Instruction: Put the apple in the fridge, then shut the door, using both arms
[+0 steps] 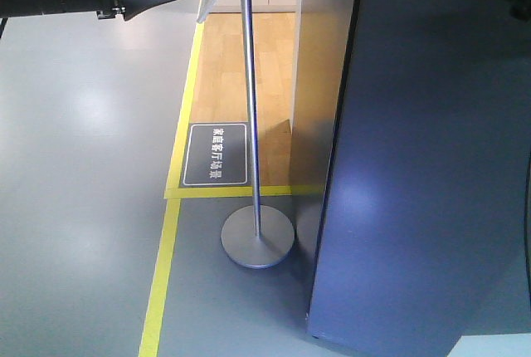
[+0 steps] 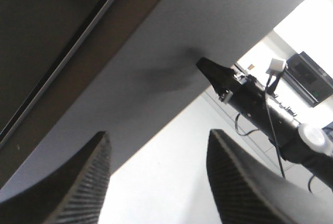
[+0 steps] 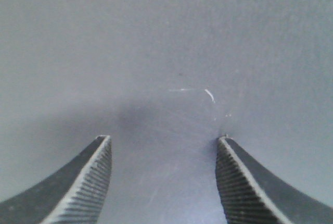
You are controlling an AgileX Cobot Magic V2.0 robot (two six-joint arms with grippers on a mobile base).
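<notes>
A: Door (image 3: 166, 41) — where was it?
B: Straight ahead of the right gripper (image 3: 163, 182), a plain grey face filling the space beyond its spread, empty fingers (image 3: 86, 187). No apple showed in any view.
A: And the left gripper (image 2: 156, 182)?
B: Fingers apart too, holding nothing; the grey panel slanted above them, the right arm's tip touching or nearly touching it beyond

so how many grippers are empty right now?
2. Left gripper is open beside the door; right gripper is open, facing its grey face. Nothing sits between either pair of fingers.
</notes>
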